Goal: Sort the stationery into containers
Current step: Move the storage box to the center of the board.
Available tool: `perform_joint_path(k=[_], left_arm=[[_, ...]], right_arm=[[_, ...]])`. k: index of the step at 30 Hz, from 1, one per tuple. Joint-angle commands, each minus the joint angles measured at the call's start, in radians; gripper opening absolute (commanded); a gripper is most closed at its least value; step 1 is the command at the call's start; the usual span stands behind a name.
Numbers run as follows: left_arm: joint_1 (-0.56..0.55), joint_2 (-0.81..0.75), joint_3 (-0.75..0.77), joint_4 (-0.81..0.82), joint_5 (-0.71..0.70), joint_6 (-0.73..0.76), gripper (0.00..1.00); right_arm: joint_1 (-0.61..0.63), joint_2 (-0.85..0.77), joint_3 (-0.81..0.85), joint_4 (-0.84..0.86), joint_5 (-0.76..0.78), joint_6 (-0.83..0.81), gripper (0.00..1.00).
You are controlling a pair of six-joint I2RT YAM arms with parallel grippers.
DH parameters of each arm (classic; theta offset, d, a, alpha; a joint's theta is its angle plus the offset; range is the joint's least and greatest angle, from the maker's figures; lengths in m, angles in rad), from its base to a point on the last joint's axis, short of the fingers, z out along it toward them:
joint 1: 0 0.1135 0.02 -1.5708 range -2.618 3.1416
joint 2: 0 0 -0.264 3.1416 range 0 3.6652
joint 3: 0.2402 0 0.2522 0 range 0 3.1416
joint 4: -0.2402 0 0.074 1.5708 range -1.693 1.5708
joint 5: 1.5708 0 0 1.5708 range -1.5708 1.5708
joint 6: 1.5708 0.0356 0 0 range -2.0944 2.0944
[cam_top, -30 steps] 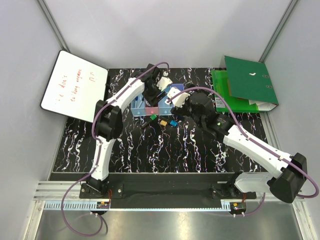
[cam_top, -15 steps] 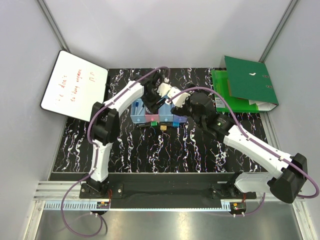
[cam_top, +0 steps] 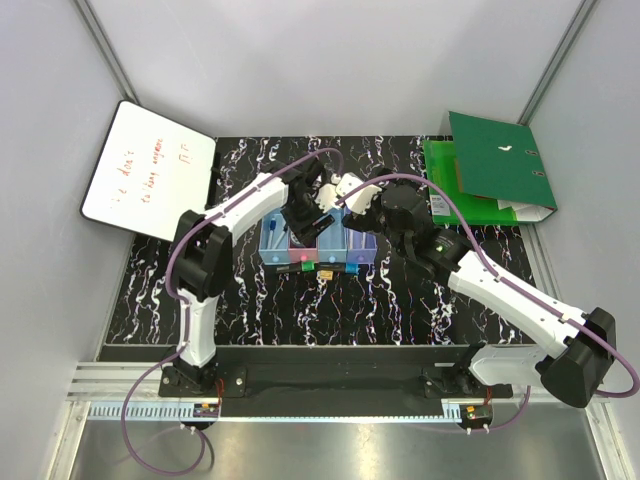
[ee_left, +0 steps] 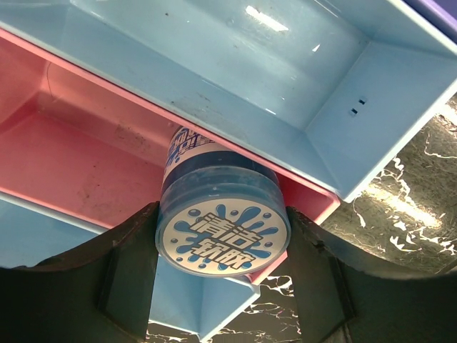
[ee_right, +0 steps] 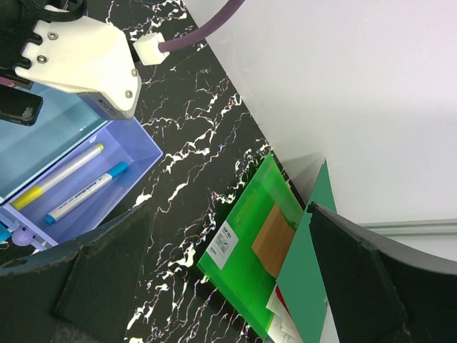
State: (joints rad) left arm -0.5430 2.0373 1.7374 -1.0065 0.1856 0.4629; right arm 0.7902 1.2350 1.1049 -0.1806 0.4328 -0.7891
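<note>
My left gripper [ee_left: 223, 243] is shut on the round blue squat roll [ee_left: 223, 232], whose white printed face points at the camera. It hangs over the pink bin [ee_left: 86, 157] of the containers [cam_top: 272, 240], by the wall to the light blue bin [ee_left: 235, 64]. In the top view the left gripper [cam_top: 303, 222] is above the row. My right gripper [ee_right: 221, 286] stands open and holds nothing, beside the purple bin [ee_right: 136, 146]. In that bin lie a yellow-capped marker [ee_right: 57, 179] and a blue-capped marker [ee_right: 86, 193]. Tiny pieces [cam_top: 326, 268] lie at the row's near edge.
The green binder [cam_top: 495, 170] lies open at the back right, with its green folder [ee_right: 250, 250] under the right gripper's view. A whiteboard [cam_top: 150, 170] with red writing leans at the back left. Grey walls close in the table's far side.
The row of bins and the tiny pieces before it have shifted toward the near edge. My left gripper has come nearer with the roll. The right gripper has barely moved.
</note>
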Motion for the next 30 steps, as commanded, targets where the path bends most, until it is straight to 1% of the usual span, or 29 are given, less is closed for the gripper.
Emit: perform_joint_path(k=[1,8,13,30], left_arm=[[-0.005,-0.025,0.039,0.022,0.008,-0.001,0.0],[-0.002,0.083,0.192,0.028,-0.04,-0.01,0.0],[0.012,0.147,0.287,0.029,-0.047,-0.009,0.0],[0.031,0.279,0.455,0.048,-0.133,0.0,0.0]], right_arm=[[0.004,-0.035,0.006,0.046,-0.002,0.007,1.0],[0.004,-0.042,-0.01,0.046,-0.002,0.007,1.0],[0.006,-0.046,-0.016,0.046,-0.003,0.005,1.0],[0.007,-0.04,-0.034,0.05,-0.017,0.017,1.0]])
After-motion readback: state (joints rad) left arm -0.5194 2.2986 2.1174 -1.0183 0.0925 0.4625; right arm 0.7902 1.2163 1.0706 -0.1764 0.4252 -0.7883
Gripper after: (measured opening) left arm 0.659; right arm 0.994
